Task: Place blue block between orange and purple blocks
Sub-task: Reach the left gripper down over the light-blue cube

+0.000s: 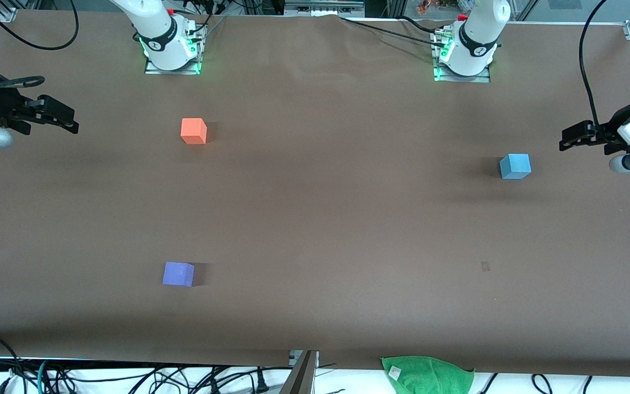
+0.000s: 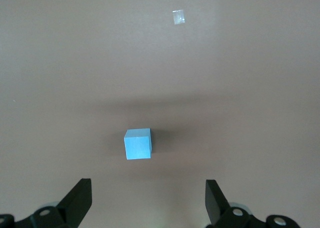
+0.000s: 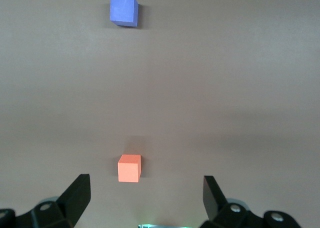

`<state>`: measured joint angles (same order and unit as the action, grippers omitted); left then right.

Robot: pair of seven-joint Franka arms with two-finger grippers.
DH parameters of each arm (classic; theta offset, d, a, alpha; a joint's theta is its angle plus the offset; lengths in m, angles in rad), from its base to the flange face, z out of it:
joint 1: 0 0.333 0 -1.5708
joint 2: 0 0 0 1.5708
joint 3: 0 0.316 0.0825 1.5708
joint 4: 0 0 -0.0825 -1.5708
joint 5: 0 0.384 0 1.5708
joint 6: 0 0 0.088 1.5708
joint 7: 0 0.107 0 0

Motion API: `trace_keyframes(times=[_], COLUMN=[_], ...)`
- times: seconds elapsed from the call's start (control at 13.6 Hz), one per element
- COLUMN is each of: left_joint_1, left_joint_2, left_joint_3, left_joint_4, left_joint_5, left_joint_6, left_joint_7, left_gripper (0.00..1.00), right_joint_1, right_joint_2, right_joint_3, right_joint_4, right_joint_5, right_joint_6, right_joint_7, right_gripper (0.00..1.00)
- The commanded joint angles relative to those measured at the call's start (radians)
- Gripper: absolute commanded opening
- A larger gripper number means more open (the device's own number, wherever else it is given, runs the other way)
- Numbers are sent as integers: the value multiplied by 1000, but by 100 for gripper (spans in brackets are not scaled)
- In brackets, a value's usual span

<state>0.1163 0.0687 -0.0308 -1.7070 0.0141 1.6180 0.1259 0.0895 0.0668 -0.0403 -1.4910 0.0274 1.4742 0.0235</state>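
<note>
The blue block [image 1: 515, 166] [image 2: 137, 143] rests on the brown table toward the left arm's end. The orange block [image 1: 193, 131] [image 3: 129, 168] sits toward the right arm's end, close to that arm's base. The purple block [image 1: 178, 273] [image 3: 123, 10] lies much nearer the front camera, roughly in line with the orange one. My left gripper [image 1: 572, 137] [image 2: 148, 200] hangs open and empty at the table's end, beside the blue block and apart from it. My right gripper [image 1: 63, 117] [image 3: 146, 198] hangs open and empty at the other end, away from the orange block.
A green cloth [image 1: 427, 375] lies at the table edge nearest the front camera. A small patch of tape [image 1: 485, 266] [image 2: 178, 17] marks the table surface. Cables run along the table's edges. A metal bar [image 1: 301, 372] pokes up at the near edge.
</note>
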Motion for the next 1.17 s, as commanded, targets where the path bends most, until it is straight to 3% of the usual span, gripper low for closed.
trace_keyframes(times=[0.0,0.22,0.51,0.81,1.1], left_joint_1=[20,54,100,126,146], left_joint_2=[-24,-50,-101,-87,6], left_joint_3=[-4,-6,-12,-12,-12], left_joint_4=[-106,-268,-578,-753,-839], left_joint_5=[6,30,41,118,121], left_joint_6=[89,257,596,833,1020], left_joint_7=[21,21,23,32,34], left_gripper=[100,100,100,100,100], right_joint_1=[-8,-8,-8,-8,-8], right_joint_2=[5,5,5,5,5], right_joint_3=[7,7,7,7,7], right_joint_4=[20,20,20,20,20], right_joint_5=[12,14,14,14,14], right_joint_6=[-5,-5,-5,-5,-5], right_joint_7=[-2,-2,-2,-2,-1], right_gripper=[99,99,99,99,99])
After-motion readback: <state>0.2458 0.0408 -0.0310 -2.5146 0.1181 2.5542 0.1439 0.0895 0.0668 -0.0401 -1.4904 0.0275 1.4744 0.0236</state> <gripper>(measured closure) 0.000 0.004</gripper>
